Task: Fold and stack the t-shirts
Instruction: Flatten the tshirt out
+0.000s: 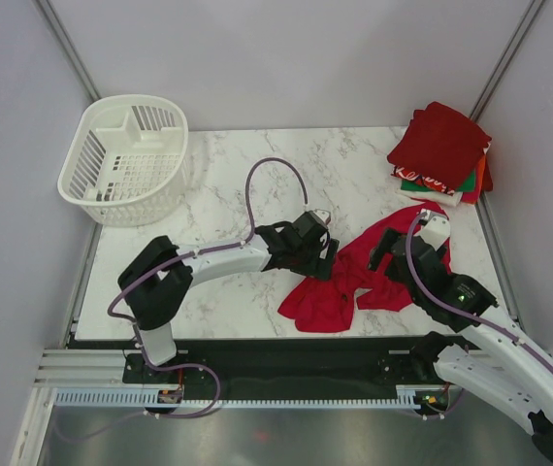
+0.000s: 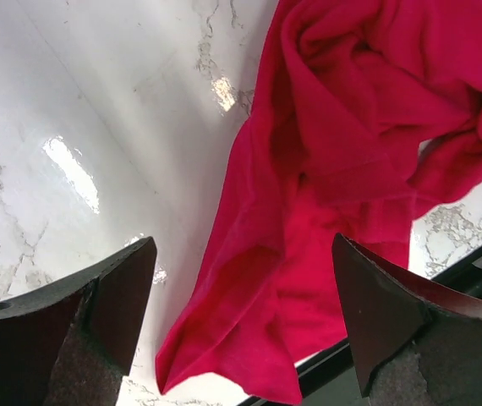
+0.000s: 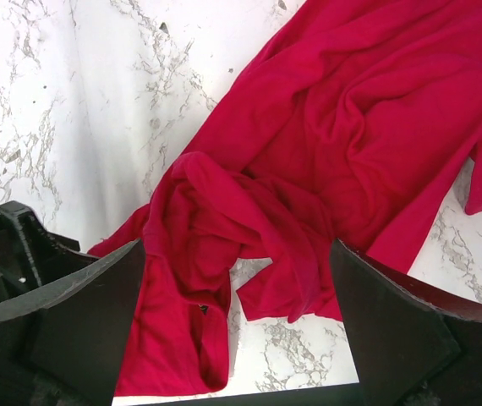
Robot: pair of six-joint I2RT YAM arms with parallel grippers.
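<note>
Red t-shirt (image 1: 327, 303) is noted crumpled at the near right of the bench (image 1: 228, 184), folded stack (image 1: 439, 144) at the far right corner; left fingers (image 2: 97, 321) and right fingers (image 3: 80, 313) are seen released and empty over the shirt — bunched layers may be pinched together, so a twisted lift is feared.

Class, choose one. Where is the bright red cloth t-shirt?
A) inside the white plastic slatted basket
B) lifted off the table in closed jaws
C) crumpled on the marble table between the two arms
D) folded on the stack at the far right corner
C: the bright red cloth t-shirt lies crumpled on the white marble table, between the left gripper and the right gripper, whose jaws stand open.
</note>
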